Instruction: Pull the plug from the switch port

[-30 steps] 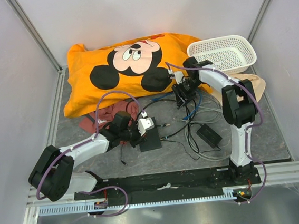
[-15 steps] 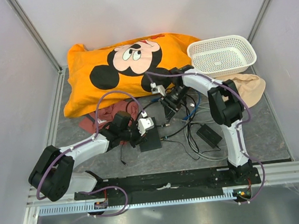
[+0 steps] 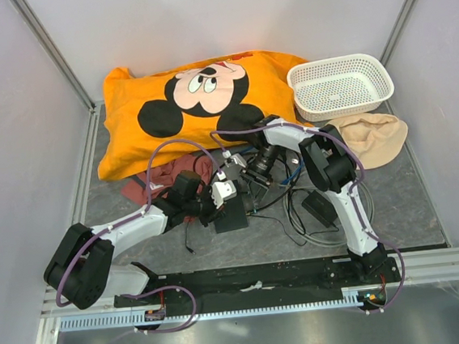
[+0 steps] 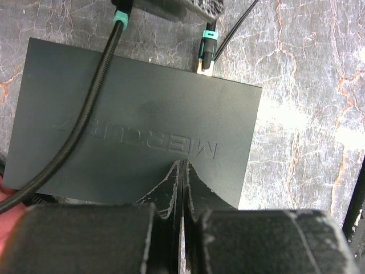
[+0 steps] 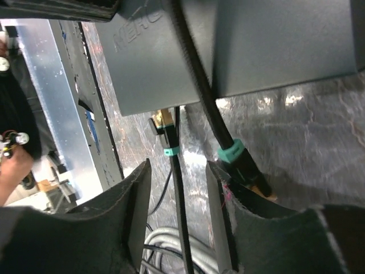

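The dark grey switch [image 3: 232, 218] lies flat in the middle of the table, and it also shows in the left wrist view [image 4: 137, 120] and the right wrist view [image 5: 171, 57]. A thin black plug with a teal band [image 4: 206, 50] sits in a port on its right edge. My left gripper [image 4: 182, 166] is shut, its tips pressed on the switch's top [image 3: 220, 194]. My right gripper [image 5: 178, 197] is open and straddles the plug's cable just behind the plug [image 5: 165, 128]; in the top view it hovers beside the switch [image 3: 249, 178]. A thicker braided cable [image 5: 197, 85] lies over the switch.
The braided cable's teal-collared end [image 5: 234, 154] lies beside my right finger. An orange Mickey pillow [image 3: 190, 102], a white basket [image 3: 339, 84] and a beige cloth [image 3: 372, 135] sit behind. A black adapter brick [image 3: 321, 209], coiled grey cables [image 3: 315, 176] and a red cloth [image 3: 165, 178] lie around.
My right arm has swung left and toward the near side, from the pillow's edge to the switch's right edge. The left arm and the switch have not moved.
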Robot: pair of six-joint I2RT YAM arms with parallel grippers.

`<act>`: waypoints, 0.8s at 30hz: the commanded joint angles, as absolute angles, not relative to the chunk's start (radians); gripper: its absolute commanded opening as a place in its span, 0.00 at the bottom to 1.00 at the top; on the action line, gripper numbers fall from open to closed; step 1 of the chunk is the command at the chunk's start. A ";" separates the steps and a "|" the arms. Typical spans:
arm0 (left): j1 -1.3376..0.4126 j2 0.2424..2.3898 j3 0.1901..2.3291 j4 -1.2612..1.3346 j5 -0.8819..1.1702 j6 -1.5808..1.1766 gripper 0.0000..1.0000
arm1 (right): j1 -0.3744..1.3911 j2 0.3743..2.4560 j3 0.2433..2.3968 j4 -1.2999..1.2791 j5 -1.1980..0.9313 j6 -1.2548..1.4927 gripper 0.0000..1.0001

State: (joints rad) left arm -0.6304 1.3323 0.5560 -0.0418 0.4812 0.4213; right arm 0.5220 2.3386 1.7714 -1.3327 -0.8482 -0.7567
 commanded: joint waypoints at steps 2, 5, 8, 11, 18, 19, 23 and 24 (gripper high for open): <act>-0.634 1.355 0.532 -0.095 0.449 0.448 0.02 | 0.532 2.397 1.815 -1.417 -0.914 -0.779 0.52; -0.634 1.354 0.532 -0.095 0.449 0.448 0.02 | 0.532 2.433 1.842 -1.414 -0.930 -0.759 0.54; -0.634 1.351 0.531 -0.094 0.449 0.448 0.02 | 0.534 2.470 1.870 -1.422 -0.968 -0.743 0.56; -0.634 1.351 0.531 -0.095 0.449 0.448 0.01 | 0.537 2.490 1.890 -1.443 -0.999 -0.756 0.55; -0.634 1.351 0.529 -0.094 0.448 0.446 0.02 | 0.548 2.487 1.893 -1.456 -0.988 -0.767 0.54; -0.634 1.350 0.529 -0.095 0.448 0.446 0.01 | 0.549 2.485 1.891 -1.456 -0.988 -0.767 0.54; -0.634 1.353 0.529 -0.094 0.446 0.446 0.02 | 0.555 2.490 1.881 -1.454 -0.991 -0.765 0.52; -0.634 1.354 0.529 -0.094 0.446 0.446 0.02 | 0.558 2.490 1.878 -1.454 -0.994 -0.765 0.51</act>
